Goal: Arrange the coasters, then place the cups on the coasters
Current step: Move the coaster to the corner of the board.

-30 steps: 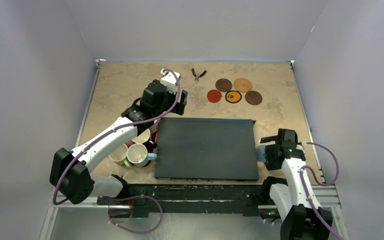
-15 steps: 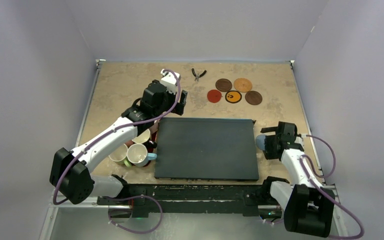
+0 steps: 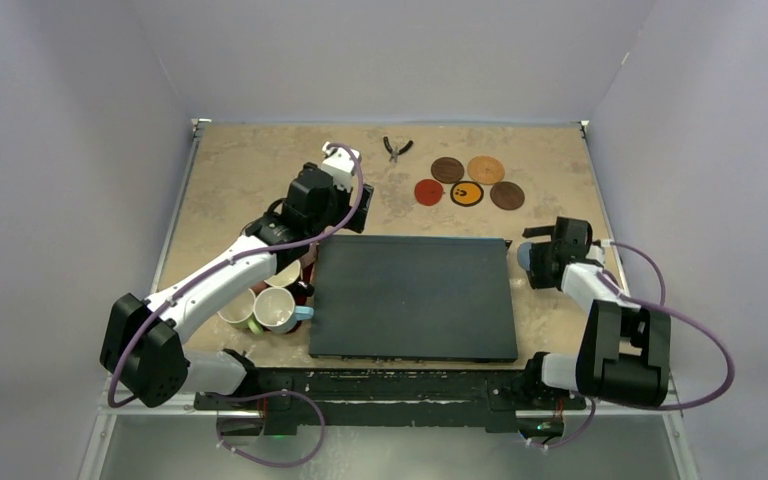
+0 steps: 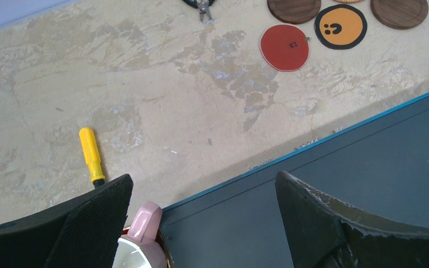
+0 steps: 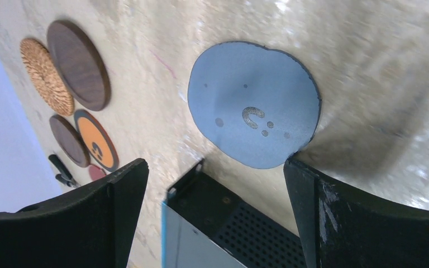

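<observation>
Five coasters lie grouped at the back right: brown wood, cork, red, yellow and dark brown. The grey-blue coaster lies flat on the table by the mat's far right corner, its edge at my right gripper's right fingertip. My right gripper is open and holds nothing. The cups cluster left of the mat, partly hidden by my left arm. My left gripper hovers open over the mat's back left corner, a pink cup's handle beside its left finger.
A large dark mat with a blue edge fills the table's middle. Pliers lie at the back centre. A yellow tool handle lies on the table left of the left gripper. Grey walls close in on three sides.
The right gripper has travelled toward the back along the mat's right edge, and the grey-blue coaster now lies farther back with it. The left arm has barely moved.
</observation>
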Robot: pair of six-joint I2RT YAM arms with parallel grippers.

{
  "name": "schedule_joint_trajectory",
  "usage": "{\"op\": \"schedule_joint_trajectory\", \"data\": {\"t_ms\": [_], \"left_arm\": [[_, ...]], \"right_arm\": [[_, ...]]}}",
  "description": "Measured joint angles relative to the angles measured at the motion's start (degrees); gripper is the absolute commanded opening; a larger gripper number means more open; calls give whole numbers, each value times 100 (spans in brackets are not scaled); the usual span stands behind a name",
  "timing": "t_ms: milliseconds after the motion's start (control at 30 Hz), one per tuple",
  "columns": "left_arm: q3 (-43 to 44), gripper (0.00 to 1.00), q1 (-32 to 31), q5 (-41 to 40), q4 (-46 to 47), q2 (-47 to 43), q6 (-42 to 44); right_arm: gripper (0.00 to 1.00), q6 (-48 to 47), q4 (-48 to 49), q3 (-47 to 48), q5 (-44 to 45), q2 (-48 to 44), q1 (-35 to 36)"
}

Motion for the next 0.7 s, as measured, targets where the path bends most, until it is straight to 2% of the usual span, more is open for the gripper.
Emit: {"op": "schedule_joint_trajectory", "data": {"t_ms": [400, 533, 700], "left_arm": [[-20, 93, 0, -245, 48, 107, 109], [-33, 93, 0, -299, 50, 122, 151], [-59, 93, 0, -323, 52, 120, 153]], "right_arm": [[97, -92, 647, 872, 13, 1244, 0], [98, -358, 588, 1032, 90, 1349, 2], [98, -1064, 46, 1217, 535, 1294, 0]]}}
